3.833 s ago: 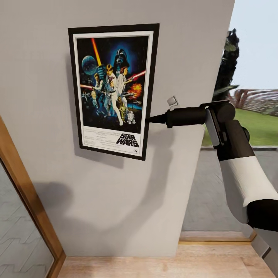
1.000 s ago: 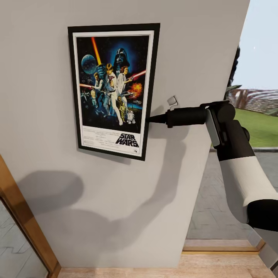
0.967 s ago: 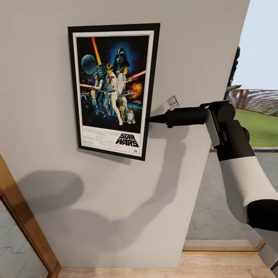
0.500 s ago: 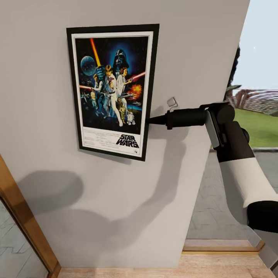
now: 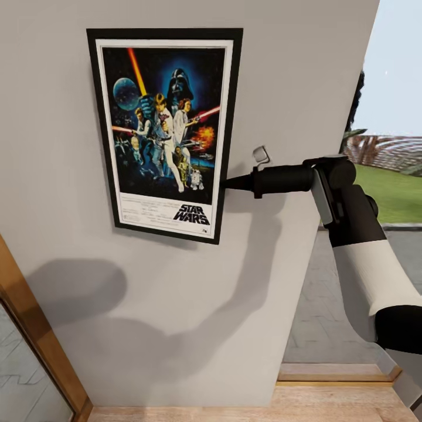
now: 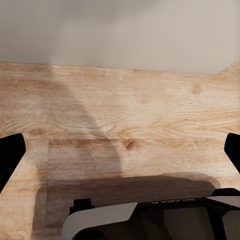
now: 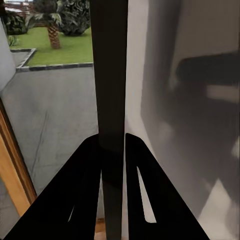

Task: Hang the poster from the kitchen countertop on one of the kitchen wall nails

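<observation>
The poster (image 5: 165,132) stands upright against the pale wall, black-framed with a thin white border, colourful figures on dark blue and a white strip with the logo at its foot. Its right edge is pinched low down, its left side swung slightly nearer.

Bright even daylight, crisp render without blur, my arm's (image 5: 357,234) soft shadow across the grey wall (image 5: 293,88), fainter rounded shadow lower left, no glare
</observation>
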